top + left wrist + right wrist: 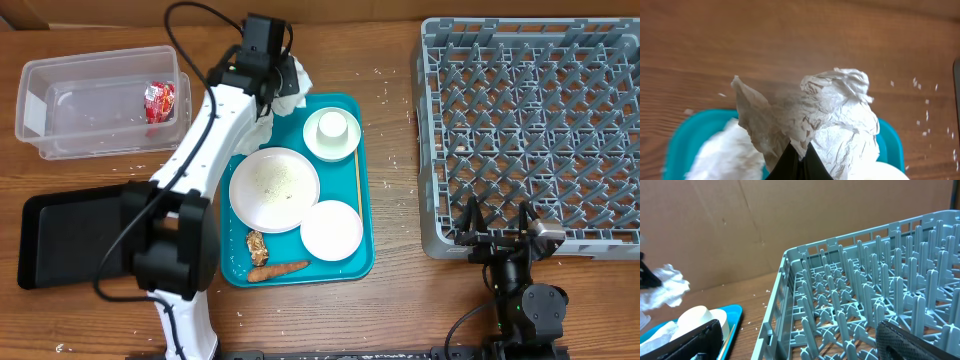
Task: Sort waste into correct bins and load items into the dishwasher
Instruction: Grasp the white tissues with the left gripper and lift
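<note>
L end effector point(284, 82) is pinched shut on the crumpled white tissue point(840, 115). In the wrist view its black fingertips point(790, 165) meet w/ paper caught betw. them; the wad bulges above and a flap spreads left. The grip sits over the far-left corner of the teal tray point(366, 245). L arm runs from its base at the desk's point(90, 320) near edge, slanting fwd and right past the black tray's point(70, 235) right end.

R end effector point(497, 225) has its jaws spread wide w/ nothing in them. It's low at the near edge of the grey rack point(530, 130), pointing to the far edge, arm folded close to its base at the near-right.

Red wrapper point(160, 101) lies in the clear tub point(95, 150) at the far-left corner; its print is too small to read.

On the teal tray: white plate point(275, 190) w/ rice grains, white plate point(331, 230) toward the near-right corner, and cup point(332, 125) in the bowl point(346, 151) at the far side. The brown lump point(257, 245) is by the near-left corner. Carrot piece point(280, 270) lies w/ its long axis along the near edge, thin tip to the right. Wooden stick point(357, 190) runs near-to-far by the right edge.
</note>
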`<state>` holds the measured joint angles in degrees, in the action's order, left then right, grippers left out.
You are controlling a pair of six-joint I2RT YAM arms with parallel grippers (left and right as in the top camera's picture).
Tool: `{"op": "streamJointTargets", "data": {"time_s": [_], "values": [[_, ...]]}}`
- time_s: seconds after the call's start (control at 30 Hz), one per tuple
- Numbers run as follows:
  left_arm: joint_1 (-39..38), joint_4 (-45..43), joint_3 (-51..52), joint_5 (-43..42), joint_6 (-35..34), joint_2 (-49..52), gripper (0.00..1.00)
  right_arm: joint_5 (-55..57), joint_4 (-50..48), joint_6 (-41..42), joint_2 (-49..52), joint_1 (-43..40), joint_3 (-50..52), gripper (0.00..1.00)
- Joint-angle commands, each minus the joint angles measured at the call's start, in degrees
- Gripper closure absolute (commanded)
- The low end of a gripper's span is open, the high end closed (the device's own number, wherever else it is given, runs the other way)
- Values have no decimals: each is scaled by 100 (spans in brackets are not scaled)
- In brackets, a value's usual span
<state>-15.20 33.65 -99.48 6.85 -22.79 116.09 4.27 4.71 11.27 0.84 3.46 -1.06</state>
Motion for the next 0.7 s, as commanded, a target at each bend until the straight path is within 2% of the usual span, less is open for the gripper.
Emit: {"op": "streamJointTargets", "data": {"time_s": [0.0,0.27,0.57,0.6,0.67], "values": [[192,-4,-50,938,-42,-496,96,-31,-28,-42,-68,28,61,0],[837,-70,-48,2201,-39,-671,96,-31,-28,-44,-68,28,61,0],[1956,-92,-46,2205,-42,-671,96,-31,-28,-42,-68,28,61,0],[2081,-92,-44,2201,-42,-671,93,-31,-28,-42,-68,28,61,0],[2288,-94,-42,2181,-42,-671,75,-28,-28,-42,-68,28,61,0]]}}
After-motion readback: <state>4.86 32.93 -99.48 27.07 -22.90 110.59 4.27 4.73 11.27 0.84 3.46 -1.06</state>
